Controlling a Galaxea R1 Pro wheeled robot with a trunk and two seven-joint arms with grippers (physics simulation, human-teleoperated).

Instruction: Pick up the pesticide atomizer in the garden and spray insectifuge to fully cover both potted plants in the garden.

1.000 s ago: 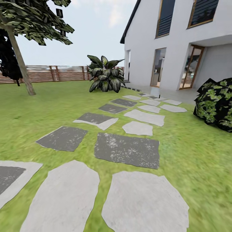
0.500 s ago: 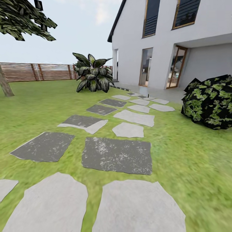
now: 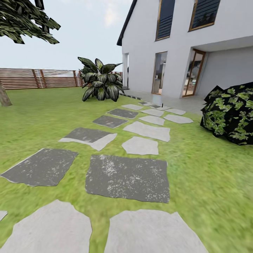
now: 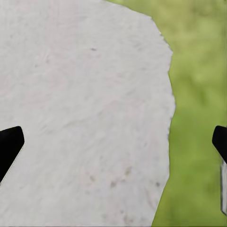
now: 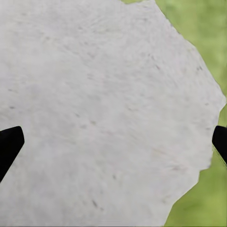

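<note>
A: Which way to the atomizer?
B: Ahead, probably; it looks like the small dark thing on the far stones. Both potted plants are in sight. Lawn (image 3: pixel 42 116) and stepping stones (image 3: pixel 128 177) run toward the house (image 3: pixel 175 49).
A: Fingers?
B: Left fingers (image 4: pixel 9 144) and right fingers (image 5: pixel 9 144) spread wide, empty, over pale slabs, probably the nearest ones.

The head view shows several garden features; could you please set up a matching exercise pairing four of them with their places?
Things:
1. wooden fence
2. house
3. speckled bush
4. broad-leaved plant

Places:
A. right edge, on the grass
B. left background, behind the lawn
C. near the house corner, where the stones lead
D. upper right

Pairs: 1-B, 2-D, 3-A, 4-C
</note>
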